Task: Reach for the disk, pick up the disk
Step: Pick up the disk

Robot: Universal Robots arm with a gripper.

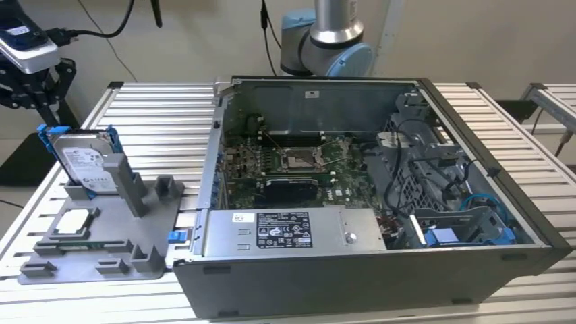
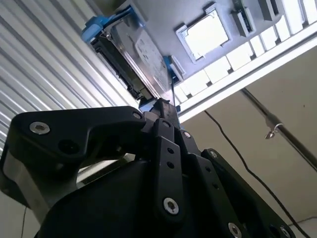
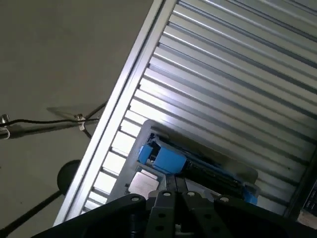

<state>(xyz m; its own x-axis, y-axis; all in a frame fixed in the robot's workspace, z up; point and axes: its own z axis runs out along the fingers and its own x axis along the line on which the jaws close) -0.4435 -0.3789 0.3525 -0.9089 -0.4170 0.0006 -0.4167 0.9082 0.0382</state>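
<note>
Slatted metal table (image 1: 153, 108), open room around a gray tray (image 1: 99, 243). On it the disk (image 1: 85, 162) stands on edge. Gripper (image 2: 164, 105) hangs apart, fingers pressed together.

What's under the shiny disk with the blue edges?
A gray plastic tray. The disk stands upright in a slot in the tray, so the slot hides its bottom edge and anything beneath it.
</note>
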